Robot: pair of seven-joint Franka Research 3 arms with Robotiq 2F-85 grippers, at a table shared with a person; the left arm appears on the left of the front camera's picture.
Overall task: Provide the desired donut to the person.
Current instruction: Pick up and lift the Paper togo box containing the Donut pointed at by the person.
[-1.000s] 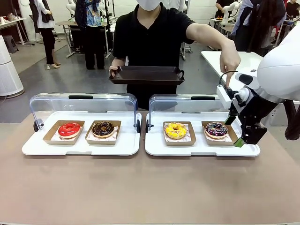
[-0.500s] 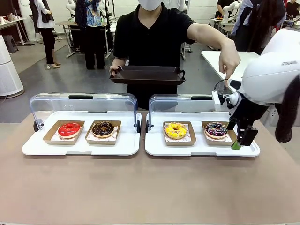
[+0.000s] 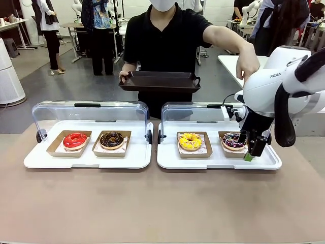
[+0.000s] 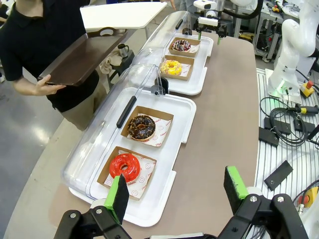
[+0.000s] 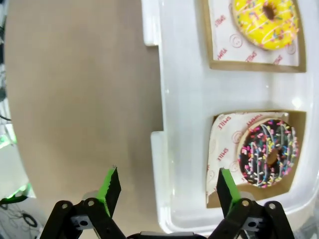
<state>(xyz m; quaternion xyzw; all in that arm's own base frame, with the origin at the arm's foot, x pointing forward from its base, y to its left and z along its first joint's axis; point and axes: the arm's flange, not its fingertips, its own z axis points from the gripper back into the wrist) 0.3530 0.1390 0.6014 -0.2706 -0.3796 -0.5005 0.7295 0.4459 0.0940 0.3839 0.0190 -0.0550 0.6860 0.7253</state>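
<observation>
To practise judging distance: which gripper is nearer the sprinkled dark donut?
Right. The right gripper hangs beside the sprinkled donut, over the edge of its tray; the left gripper is far off, past the red donut.

On the worktop (image 3: 152, 203), a left tray (image 3: 33, 161) and a right tray (image 3: 167, 161) are set side by side; two boxed donuts (image 3: 75, 140) are held in each, and the person (image 3: 167, 40) is stationed behind.

Front view: the right claw (image 3: 251, 151) covers the right part of the sprinkled donut (image 3: 231, 140) and of its cardboard tray (image 3: 223, 147). The top edge cuts off the person (image 3: 165, 46) above the mask. Right wrist view: the top edge cuts the yellow donut (image 5: 254, 29). Front view: the liner print is too small to read.
</observation>
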